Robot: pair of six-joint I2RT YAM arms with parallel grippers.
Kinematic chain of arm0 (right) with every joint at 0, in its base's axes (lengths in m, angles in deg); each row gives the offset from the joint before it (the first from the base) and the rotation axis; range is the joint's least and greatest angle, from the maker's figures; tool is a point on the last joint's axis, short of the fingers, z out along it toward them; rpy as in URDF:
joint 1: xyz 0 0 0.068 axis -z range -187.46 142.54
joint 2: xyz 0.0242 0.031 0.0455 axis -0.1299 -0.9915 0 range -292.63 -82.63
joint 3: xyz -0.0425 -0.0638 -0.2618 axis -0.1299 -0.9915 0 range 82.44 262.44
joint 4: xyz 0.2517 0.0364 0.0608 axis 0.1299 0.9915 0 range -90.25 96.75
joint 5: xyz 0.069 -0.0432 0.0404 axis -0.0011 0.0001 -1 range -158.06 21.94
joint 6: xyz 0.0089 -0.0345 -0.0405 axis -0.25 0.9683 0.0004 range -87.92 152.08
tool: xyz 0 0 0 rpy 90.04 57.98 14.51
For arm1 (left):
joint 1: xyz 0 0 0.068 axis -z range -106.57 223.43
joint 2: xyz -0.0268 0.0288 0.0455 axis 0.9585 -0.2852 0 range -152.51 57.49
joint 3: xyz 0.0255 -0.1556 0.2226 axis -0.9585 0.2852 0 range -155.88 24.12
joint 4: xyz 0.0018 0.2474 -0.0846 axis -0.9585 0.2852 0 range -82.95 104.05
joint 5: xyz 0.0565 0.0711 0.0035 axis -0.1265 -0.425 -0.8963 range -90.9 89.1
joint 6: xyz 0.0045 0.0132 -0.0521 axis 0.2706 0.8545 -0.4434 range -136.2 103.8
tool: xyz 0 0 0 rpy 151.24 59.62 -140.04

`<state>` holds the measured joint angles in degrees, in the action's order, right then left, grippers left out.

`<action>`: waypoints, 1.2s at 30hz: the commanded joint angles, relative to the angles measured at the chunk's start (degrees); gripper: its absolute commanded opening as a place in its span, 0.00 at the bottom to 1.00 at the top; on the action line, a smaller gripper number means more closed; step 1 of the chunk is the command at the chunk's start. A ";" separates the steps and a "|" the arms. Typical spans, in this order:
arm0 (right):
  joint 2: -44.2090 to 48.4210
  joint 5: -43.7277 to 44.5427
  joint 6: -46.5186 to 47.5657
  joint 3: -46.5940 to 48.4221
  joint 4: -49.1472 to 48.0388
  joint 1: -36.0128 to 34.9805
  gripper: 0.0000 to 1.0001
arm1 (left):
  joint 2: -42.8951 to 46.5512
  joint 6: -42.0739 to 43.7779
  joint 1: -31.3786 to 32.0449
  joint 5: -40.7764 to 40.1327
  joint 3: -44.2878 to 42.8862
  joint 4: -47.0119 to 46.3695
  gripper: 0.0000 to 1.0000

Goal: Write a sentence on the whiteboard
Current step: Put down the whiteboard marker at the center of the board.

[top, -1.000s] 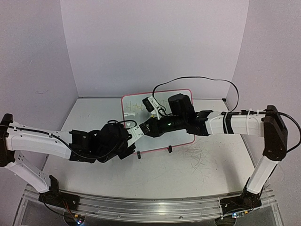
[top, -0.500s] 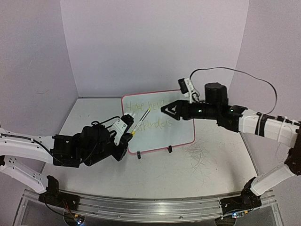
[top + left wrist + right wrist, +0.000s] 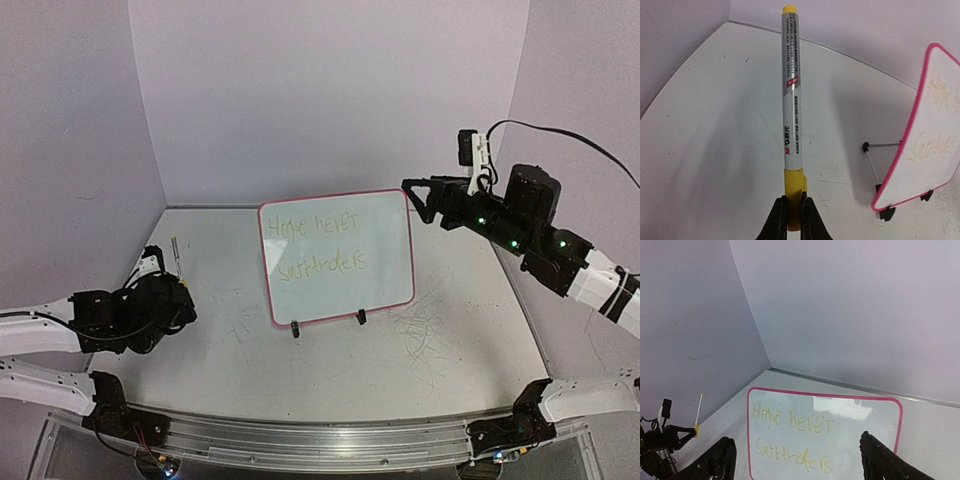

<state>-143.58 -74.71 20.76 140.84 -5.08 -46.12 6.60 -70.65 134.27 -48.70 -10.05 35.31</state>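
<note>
The whiteboard (image 3: 392,262) stands upright mid-table on its pink-red frame. The sentence (image 3: 322,268) runs across it in two yellow-green lines, also readable in the right wrist view, sentence (image 3: 792,422) on whiteboard (image 3: 855,415). My left gripper (image 3: 178,283) sits low at the far left, shut on a white marker (image 3: 790,115) by its yellow end, left gripper (image 3: 794,202). The marker (image 3: 175,250) points up and away. My right gripper (image 3: 415,195) hangs open and empty above the board's right top corner, right gripper (image 3: 800,460) facing the board.
Thin grey scratch marks (image 3: 420,325) cover the table right of the board. Two black clip feet (image 3: 295,328) hold the board's lower edge. Lilac walls close the back and both sides. A metal rail (image 3: 320,440) runs along the near edge.
Both grippers have left the front of the board. The left arm drew back to the far left with the marker. The right gripper opened and rose away to the right, uncovering the writing.
</note>
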 commanded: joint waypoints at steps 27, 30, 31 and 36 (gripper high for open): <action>9.76 16.95 4.78 1.62 7.83 -0.11 0.93 | -26.93 4.82 -11.96 15.19 -10.70 1.32 0.52; 10.88 21.86 5.76 4.24 9.61 -0.11 0.98 | -22.49 9.22 -12.47 11.58 -17.98 5.35 0.62; 11.62 23.01 6.39 4.92 9.81 -0.12 0.98 | -20.72 11.20 -12.55 10.12 -20.89 6.07 0.66; 14.86 27.53 10.21 8.53 9.99 -0.13 0.98 | -12.02 26.47 -12.59 7.70 -34.71 1.21 0.82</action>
<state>-132.05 -53.59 26.92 144.45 5.42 -46.12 -13.11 -58.56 121.95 -36.04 -34.11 39.92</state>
